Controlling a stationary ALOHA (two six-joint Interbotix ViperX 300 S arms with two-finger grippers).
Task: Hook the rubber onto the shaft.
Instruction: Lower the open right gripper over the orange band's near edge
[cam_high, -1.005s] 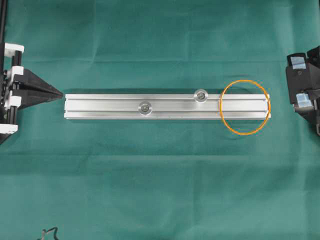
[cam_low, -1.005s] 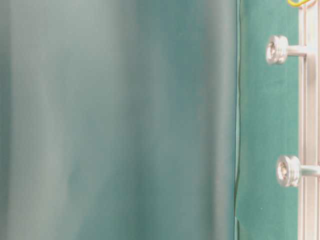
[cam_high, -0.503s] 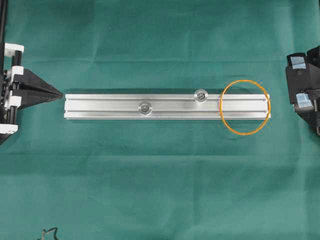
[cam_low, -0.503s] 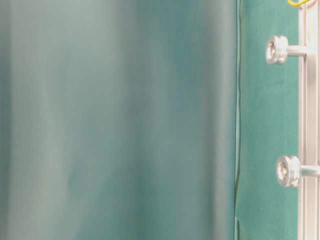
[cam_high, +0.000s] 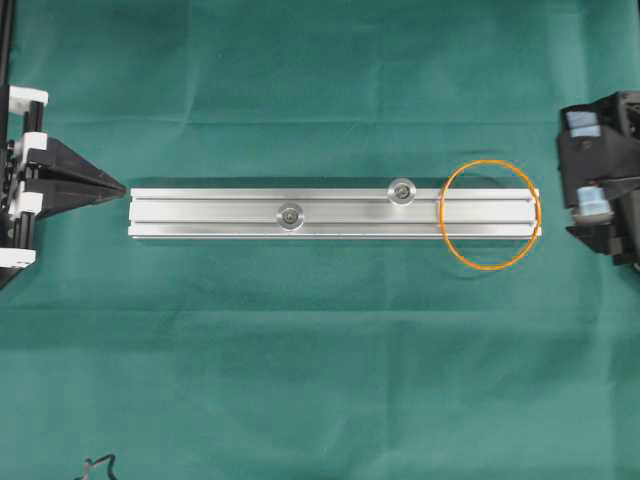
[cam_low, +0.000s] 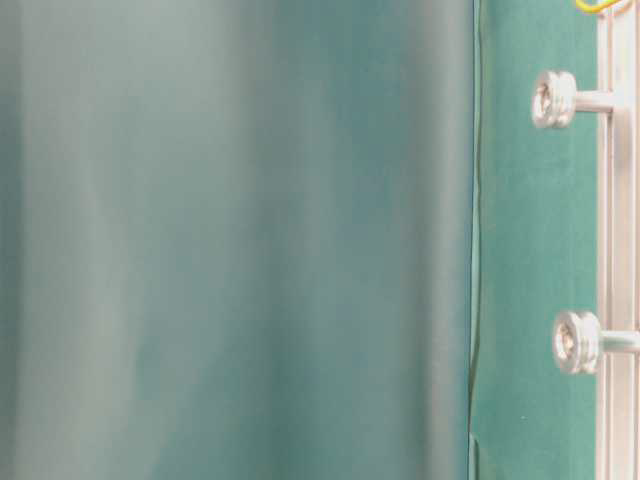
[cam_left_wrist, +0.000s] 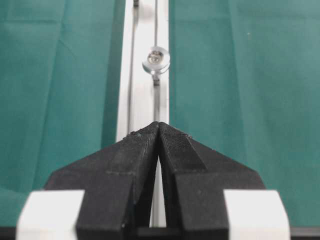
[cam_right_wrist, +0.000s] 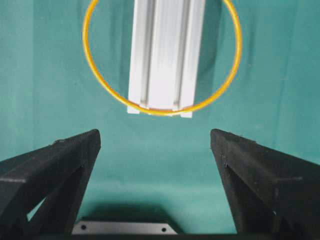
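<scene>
Rubber band (cam_high: 490, 214) lies draped over the rail's (cam_high: 335, 213) near end, straight ahead of the wide-open right gripper (cam_right_wrist: 155, 145); left gripper (cam_left_wrist: 159, 125) is pinched closed and empty.

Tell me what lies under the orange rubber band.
The rubber band lies draped across the right end of the silver rail, its outer arcs resting over the green cloth. Whether anything sits beneath the rail cannot be seen.

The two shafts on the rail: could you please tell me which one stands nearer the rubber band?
The shaft at the rail's far edge in the overhead view, just left of the rubber band. The other shaft sits mid-rail, farther left.
</scene>
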